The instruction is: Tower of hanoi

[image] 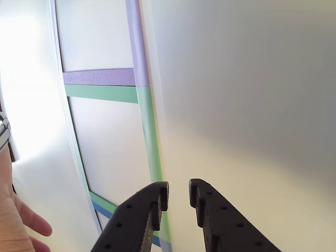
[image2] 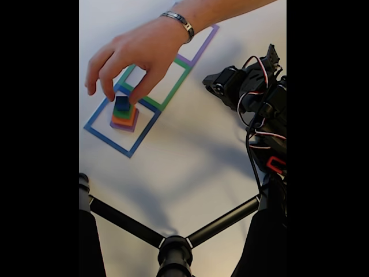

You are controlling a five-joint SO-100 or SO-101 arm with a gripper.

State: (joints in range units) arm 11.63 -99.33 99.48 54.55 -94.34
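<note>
Closest to us in the other view, the end effector (image: 179,195) hangs with its jaws slightly parted, nothing between them — green tape just beyond. In the fixed view we see the stack of blocks (image2: 124,115) at ten o'clock inside the blue square (image2: 104,137), a person's hand (image2: 135,55) pinching the top block.

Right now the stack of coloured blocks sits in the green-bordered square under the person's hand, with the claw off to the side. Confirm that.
Wrong square. The fixed view shows the stack of coloured blocks in the blue-bordered square, with the green-bordered square next to it holding no blocks. The rest holds: the person's hand is over the stack and the claw is off to the side.
</note>
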